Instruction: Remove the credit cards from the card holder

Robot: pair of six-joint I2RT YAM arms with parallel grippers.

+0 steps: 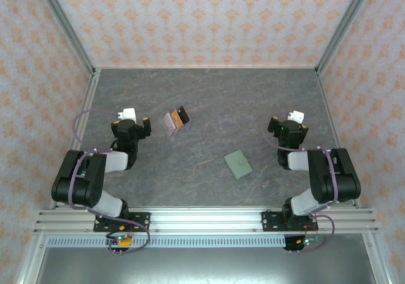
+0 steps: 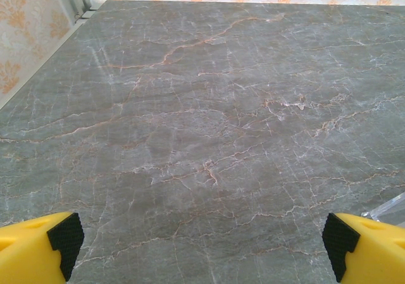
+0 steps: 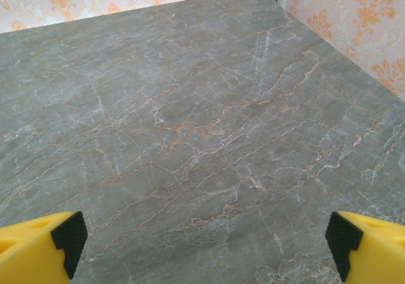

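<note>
Left gripper (image 2: 201, 243) and right gripper (image 3: 205, 243): wide open, empty, fingers (image 2: 35, 249) cropped by frame edges. Holder (image 1: 238, 164), left of right gripper and closer to the near table edge, appears closed; contents hidden.

L arm (image 1: 88, 176), R arm (image 1: 326, 170) tucked low, both jaws wide apart.

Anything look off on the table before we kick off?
Nothing spilled or damaged. The card holder lies flat, folded shut, skewed to the table edge. The brown-black-beige bundle looks splayed, one dark flap tilted up. The left hand and right hand hang open over the table.
</note>
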